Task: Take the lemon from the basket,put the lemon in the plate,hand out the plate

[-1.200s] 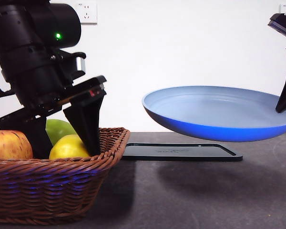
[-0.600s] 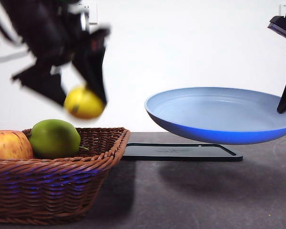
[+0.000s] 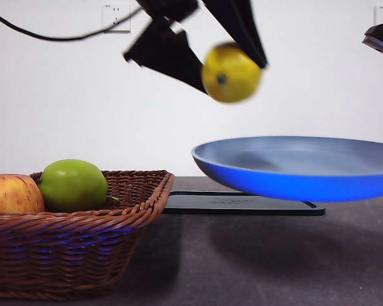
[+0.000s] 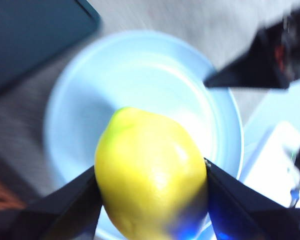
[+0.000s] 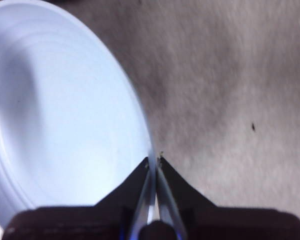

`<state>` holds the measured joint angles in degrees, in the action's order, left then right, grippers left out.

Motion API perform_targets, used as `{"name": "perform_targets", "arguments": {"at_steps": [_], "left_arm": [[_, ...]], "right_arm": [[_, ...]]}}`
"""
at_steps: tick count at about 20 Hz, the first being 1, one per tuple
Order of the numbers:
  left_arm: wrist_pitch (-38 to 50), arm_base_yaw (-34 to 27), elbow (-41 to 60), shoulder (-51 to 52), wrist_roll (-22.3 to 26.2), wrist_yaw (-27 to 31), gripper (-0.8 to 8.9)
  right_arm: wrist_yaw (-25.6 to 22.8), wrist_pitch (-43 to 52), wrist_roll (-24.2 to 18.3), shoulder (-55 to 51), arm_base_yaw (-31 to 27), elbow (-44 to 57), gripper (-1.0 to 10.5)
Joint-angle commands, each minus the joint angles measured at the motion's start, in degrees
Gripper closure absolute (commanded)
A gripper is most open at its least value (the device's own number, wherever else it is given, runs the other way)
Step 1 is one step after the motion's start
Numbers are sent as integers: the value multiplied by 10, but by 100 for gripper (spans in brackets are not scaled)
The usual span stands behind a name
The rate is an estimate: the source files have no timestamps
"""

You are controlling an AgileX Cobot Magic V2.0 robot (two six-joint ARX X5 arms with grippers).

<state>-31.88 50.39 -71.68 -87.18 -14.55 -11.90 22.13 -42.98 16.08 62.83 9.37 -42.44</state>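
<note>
basket (image 3: 76,236) sits on the tabletop (image 3: 262,261) at the near left, with two apples in it: one apple (image 3: 73,185) toward the middle, the other apple (image 3: 13,194) at the far left edge. flat tray (image 3: 242,204) lies on the tabletop to the right of the basket and further back. plate (image 3: 293,169) is up off the tabletop above the tray, right gripper (image 5: 154,162) clamped on its rim at the right side. lemon (image 3: 231,72) is pinched in the left gripper (image 4: 150,185), above the plate's left part and apart from it.
</note>
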Motion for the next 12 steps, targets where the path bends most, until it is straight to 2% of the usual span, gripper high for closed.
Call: {"name": "perform_targets", "arguments": {"at_steps": [1, 6, 10, 12], "left_arm": [[9, 26, -8, -30, 12, 3, 635], [10, 49, -8, -75, 11, 4, 634], [7, 50, -8, -77, 11, 11, 633], [3, 50, -8, -77, 11, 13, 587]], "right_arm": [[5, -12, 5, 6, 5, -8, 943], [45, -27, 3, 6, 12, -8, 943], [50, -27, 3, 6, 19, -8, 943], [50, -28, 3, 6, 21, -8, 943]]}}
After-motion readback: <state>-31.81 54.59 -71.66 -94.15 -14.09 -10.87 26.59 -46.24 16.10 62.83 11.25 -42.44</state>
